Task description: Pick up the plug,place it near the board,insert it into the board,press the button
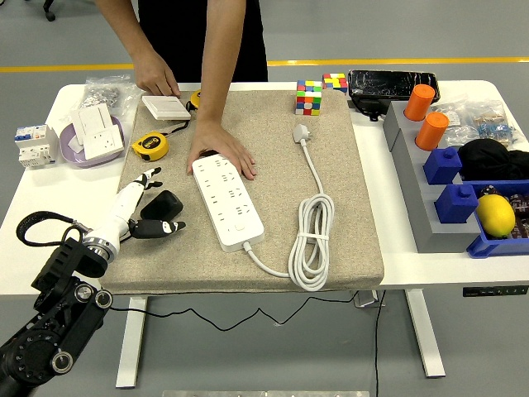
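Note:
A small black plug (162, 203) lies on the beige mat (347, 190) near its left edge. My left hand (151, 207) reaches in from the lower left. Its white fingers (142, 185) are spread on the plug's far side and its black thumb (162, 229) on the near side, so the plug sits between them ungripped. The white power board (230, 201) lies just right of the plug, and its button end points towards me. A person's hand (220, 151) presses on the board's far end. The board's own white cord (311, 248) is coiled to the right.
The person's other hand (159, 81) rests by a white switch plate (165, 107). A yellow tape measure (150, 146), a purple bowl (69, 155) and a breaker (33, 145) sit at the left. Rubik's cubes (309, 97) stand behind. A grey organiser (421, 211) with blue boxes and a lemon (494, 213) fills the right.

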{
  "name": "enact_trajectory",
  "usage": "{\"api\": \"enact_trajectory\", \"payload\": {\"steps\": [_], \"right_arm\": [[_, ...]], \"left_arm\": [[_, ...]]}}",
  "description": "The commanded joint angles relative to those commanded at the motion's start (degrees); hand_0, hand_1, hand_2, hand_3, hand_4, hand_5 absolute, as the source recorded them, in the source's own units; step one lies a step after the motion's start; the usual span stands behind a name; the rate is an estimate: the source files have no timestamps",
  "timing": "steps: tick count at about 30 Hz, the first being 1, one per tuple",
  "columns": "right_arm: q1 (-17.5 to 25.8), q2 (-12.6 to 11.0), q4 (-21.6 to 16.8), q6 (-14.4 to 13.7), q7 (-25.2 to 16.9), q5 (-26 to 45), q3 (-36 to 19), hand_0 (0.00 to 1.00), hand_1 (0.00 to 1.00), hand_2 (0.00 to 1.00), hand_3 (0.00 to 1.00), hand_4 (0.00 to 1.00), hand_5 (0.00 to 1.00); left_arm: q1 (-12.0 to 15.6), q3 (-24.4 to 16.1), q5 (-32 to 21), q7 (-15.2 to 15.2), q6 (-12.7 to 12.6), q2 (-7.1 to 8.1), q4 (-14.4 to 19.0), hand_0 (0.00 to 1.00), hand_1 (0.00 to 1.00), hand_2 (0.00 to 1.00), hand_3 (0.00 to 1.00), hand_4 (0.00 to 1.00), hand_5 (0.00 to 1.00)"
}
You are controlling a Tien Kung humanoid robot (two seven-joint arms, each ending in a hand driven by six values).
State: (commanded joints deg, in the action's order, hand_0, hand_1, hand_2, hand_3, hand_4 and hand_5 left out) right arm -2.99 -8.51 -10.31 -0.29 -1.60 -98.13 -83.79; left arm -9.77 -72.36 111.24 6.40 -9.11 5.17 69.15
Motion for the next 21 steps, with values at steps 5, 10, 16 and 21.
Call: {"api": "enact_trajectory", "payload": {"steps": [5, 10, 16, 21], "right_arm": [[0.0, 0.0, 0.0, 0.0, 0.0, -0.1, -0.2, 0.977, 0.927, 0.873, 0.899, 0.998, 0.998], [-0.1, 0.0, 0.0, -0.1, 0.0, -0.4, -0.6, 0.976, 0.927, 0.872, 0.897, 0.998, 0.998], [-0.1, 0.1, 0.0, -0.1, 0.0, -0.7, -1.1, 0.977, 0.927, 0.872, 0.896, 0.998, 0.998], [-0.2, 0.1, 0.0, -0.1, 0.0, -0.8, -1.2, 0.977, 0.927, 0.872, 0.896, 0.998, 0.998]], "left_arm": [[-0.2, 0.1, -0.2, -0.3, -1.0, 0.03, -0.9, 0.881, 0.852, 0.726, 0.772, 0.998, 0.167], [-0.3, 0.0, 0.3, -0.7, -2.2, -0.31, -1.8, 0.875, 0.835, 0.695, 0.725, 0.998, 0.192], [-0.5, -0.2, 1.4, -0.8, -3.1, -0.66, -2.8, 0.87, 0.823, 0.65, 0.639, 0.998, 0.212], [-0.6, -0.4, 1.5, -1.0, -3.8, -0.74, -3.3, 0.87, 0.823, 0.65, 0.639, 0.998, 0.212]]}}
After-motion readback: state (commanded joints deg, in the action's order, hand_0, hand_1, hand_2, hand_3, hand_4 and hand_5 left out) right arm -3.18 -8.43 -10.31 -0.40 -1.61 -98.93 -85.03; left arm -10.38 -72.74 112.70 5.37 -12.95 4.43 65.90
